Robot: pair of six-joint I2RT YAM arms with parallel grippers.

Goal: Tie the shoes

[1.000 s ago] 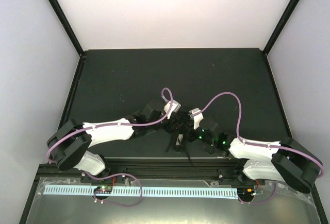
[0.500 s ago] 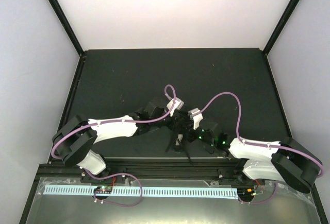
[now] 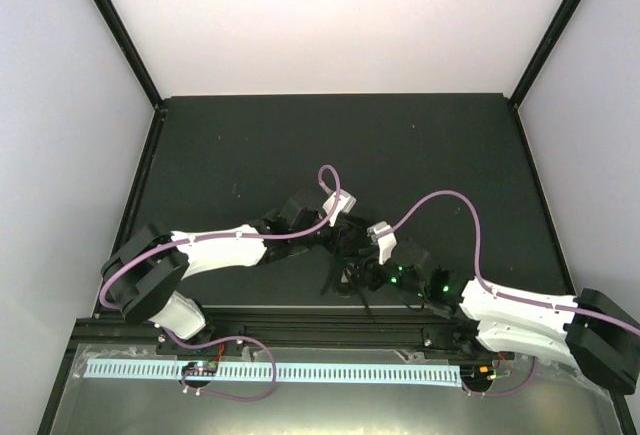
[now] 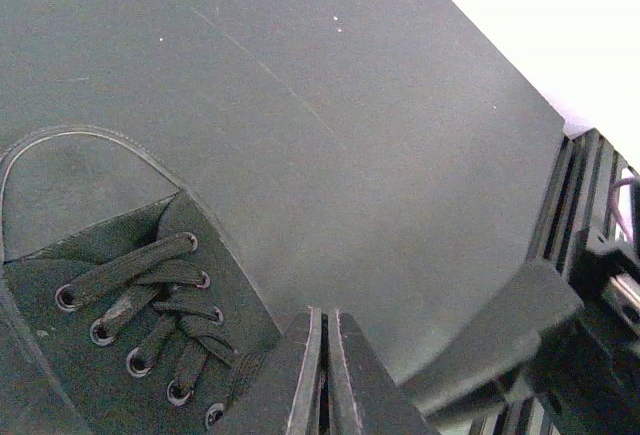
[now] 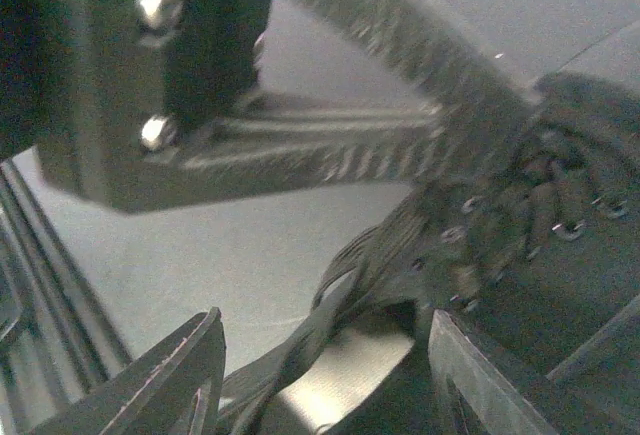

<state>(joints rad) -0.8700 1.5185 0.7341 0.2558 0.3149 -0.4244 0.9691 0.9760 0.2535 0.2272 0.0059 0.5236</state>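
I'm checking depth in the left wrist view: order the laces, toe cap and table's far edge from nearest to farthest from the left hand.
1. laces: just left of the left hand.
2. toe cap: beyond the laces, at far left.
3. table's far edge: upper right, against the white wall.

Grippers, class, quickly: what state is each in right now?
Left gripper: closed; anything pinched cannot be told.
Right gripper: open, over the laces.

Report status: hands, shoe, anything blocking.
Left hand shut at the shoe edge, lace pinch unconfirmed. Right hand open, loose lace strands running through its gap. Hands crowded close together; no other obstruction seen.
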